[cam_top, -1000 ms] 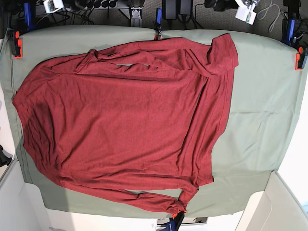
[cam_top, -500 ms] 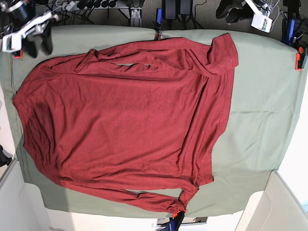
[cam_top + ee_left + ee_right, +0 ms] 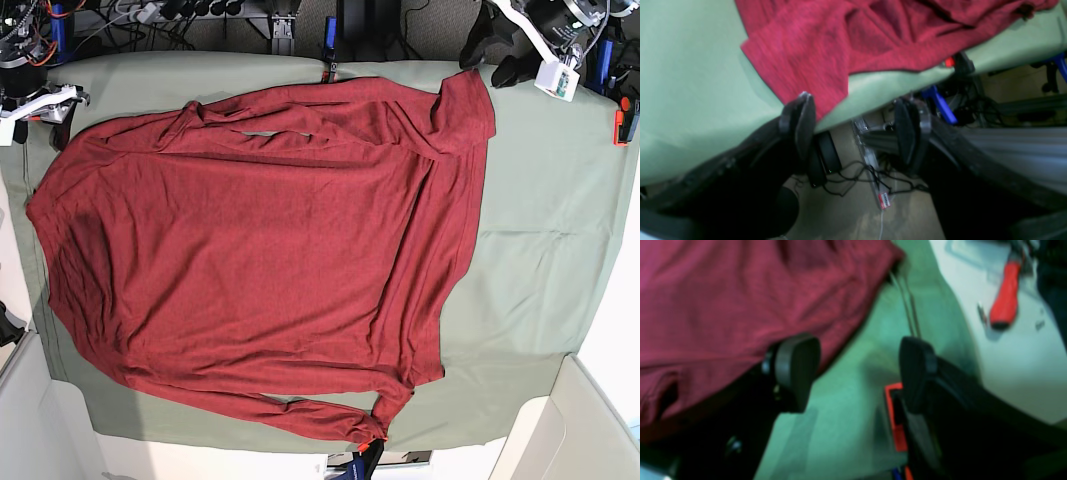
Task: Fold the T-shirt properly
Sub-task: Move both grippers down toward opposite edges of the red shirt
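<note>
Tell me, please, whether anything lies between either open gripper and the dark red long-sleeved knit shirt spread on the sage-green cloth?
Nothing visible does. The left gripper hangs open at the table's edge beside the dark red knit shirt; the right gripper is open over bare sage-green cloth by its hem.

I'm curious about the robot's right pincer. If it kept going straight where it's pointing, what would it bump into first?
Probably the green table cloth between its open fingers; one finger would meet the T-shirt's edge. Depth is blurry.
</note>
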`<state>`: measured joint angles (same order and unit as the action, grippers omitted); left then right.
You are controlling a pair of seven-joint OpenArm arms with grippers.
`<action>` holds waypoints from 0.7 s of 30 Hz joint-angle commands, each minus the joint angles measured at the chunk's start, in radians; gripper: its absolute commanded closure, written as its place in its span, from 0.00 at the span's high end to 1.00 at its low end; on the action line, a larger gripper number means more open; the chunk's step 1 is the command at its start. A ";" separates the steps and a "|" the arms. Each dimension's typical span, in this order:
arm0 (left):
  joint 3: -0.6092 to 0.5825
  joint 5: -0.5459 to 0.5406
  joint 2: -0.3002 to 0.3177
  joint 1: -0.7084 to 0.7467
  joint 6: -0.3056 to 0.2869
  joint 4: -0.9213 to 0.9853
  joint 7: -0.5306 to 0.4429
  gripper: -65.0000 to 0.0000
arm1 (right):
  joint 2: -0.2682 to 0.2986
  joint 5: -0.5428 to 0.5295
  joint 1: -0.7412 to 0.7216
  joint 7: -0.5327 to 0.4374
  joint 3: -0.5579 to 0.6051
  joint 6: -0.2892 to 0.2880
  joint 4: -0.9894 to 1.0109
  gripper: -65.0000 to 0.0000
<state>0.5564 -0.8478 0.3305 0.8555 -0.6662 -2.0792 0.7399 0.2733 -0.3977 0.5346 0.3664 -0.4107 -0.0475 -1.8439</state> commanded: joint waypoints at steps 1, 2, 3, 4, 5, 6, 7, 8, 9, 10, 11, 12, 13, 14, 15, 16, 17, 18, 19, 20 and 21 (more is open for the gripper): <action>0.007 -0.013 0.014 0.006 0.001 -0.016 -0.020 0.62 | 0.002 -0.006 -0.019 -0.016 -0.007 -0.001 0.006 0.63; 0.007 -0.011 0.018 0.006 0.000 -0.016 -0.022 0.62 | -0.005 -0.007 -0.036 -0.010 -0.007 -0.002 0.026 0.63; 0.007 -0.008 0.020 0.006 0.000 -0.016 -0.025 0.62 | -0.009 -0.011 -0.052 -0.003 -0.007 -0.010 0.044 0.63; 0.007 -0.006 0.021 0.006 0.001 -0.016 -0.026 0.62 | -0.011 -0.015 -0.066 0.001 -0.007 -0.020 0.061 0.63; 0.007 -0.002 0.021 0.006 0.001 -0.016 -0.026 0.62 | -0.010 -0.027 -0.080 0.003 -0.007 -0.030 0.077 0.63; 0.007 0.004 0.021 0.006 0.001 -0.016 -0.029 0.62 | -0.010 -0.033 -0.092 0.006 -0.007 -0.034 0.088 0.63; 0.007 0.013 0.021 0.006 0.002 -0.016 -0.033 0.62 | -0.010 -0.034 -0.103 0.009 -0.007 -0.041 0.098 0.63; 0.007 0.024 0.021 0.006 0.012 -0.016 -0.034 0.62 | -0.010 -0.041 -0.114 0.016 -0.007 -0.047 0.106 0.63; 0.007 0.035 0.021 0.006 0.035 -0.016 -0.037 0.62 | -0.010 -0.049 -0.124 0.022 -0.007 -0.047 0.114 0.63; 0.007 0.051 0.021 0.006 0.059 -0.016 -0.044 0.62 | -0.010 -0.057 -0.132 0.027 -0.007 -0.046 0.125 0.63; 0.007 0.067 0.021 0.006 0.073 -0.016 -0.053 0.62 | -0.011 -0.058 -0.138 0.027 -0.007 -0.047 0.135 0.63; 0.007 0.078 0.021 0.006 0.079 -0.015 -0.060 0.62 | -0.010 -0.059 -0.146 0.027 -0.007 -0.047 0.148 0.63; 0.007 0.086 0.021 0.004 0.079 -0.015 -0.064 0.62 | -0.010 -0.059 -0.151 0.027 -0.007 -0.047 0.156 0.63; 0.007 0.087 0.021 -0.004 0.079 -0.015 -0.061 0.62 | -0.011 -0.059 -0.157 0.027 -0.007 -0.053 0.162 0.63; 0.007 0.092 0.021 -0.013 0.079 -0.014 -0.063 0.62 | -0.010 -0.058 -0.162 0.027 -0.007 -0.064 0.166 0.63; 0.007 0.101 0.021 -0.026 0.079 -0.012 -0.063 0.62 | -0.010 -0.057 -0.164 0.027 -0.007 -0.066 0.167 0.63; 0.007 0.106 0.021 -0.037 0.079 -0.008 -0.062 0.62 | -0.010 -0.055 -0.163 0.027 -0.007 -0.068 0.167 0.63; 0.007 0.104 0.021 -0.048 0.079 0.003 -0.062 0.62 | -0.010 -0.055 -0.162 0.028 -0.007 -0.068 0.167 0.63; 0.006 0.103 0.021 -0.060 0.079 0.019 -0.063 0.62 | -0.010 -0.055 -0.160 0.029 -0.007 -0.068 0.167 0.63; 0.002 0.100 0.021 -0.074 0.079 0.039 -0.063 0.62 | -0.010 -0.055 -0.160 0.031 -0.007 -0.068 0.167 0.63; -0.002 0.100 0.021 -0.090 0.079 0.064 -0.063 0.62 | -0.010 -0.055 -0.161 0.031 -0.007 -0.068 0.167 0.63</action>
<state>0.5491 -0.7368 0.3435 0.7609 -0.5865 -2.0026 0.6914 0.2520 -0.4480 0.3717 0.4088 -0.4107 -0.1093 -1.6649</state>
